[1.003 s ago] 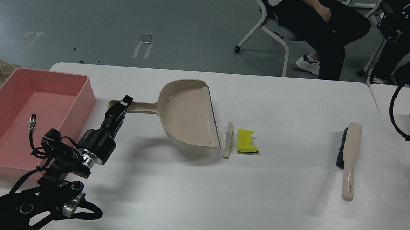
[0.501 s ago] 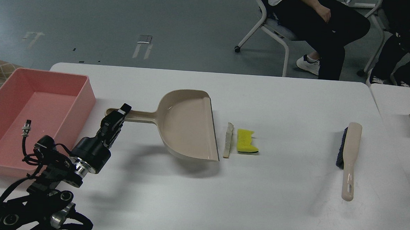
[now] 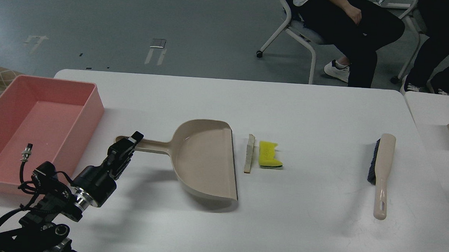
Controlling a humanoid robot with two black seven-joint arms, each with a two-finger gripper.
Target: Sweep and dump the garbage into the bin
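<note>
The beige dustpan (image 3: 203,159) is held by its handle end in the left gripper (image 3: 125,148), fingers clamped on the handle; the arm comes in from the 7 o'clock corner. The pan's open lip faces 3 o'clock, with a shadow seen under the pan. Just beside the lip, at its 3 o'clock, the pale strip (image 3: 249,153) is laid on the white table (image 3: 303,230), apart from the lip. The yellow sponge piece (image 3: 269,154) is just beside the strip at 3 o'clock. The pink bin (image 3: 94,107) is placed at the table's 9 o'clock edge, empty. The brush (image 3: 381,174) is left flat at 3 o'clock, well apart. The right gripper is not seen.
</note>
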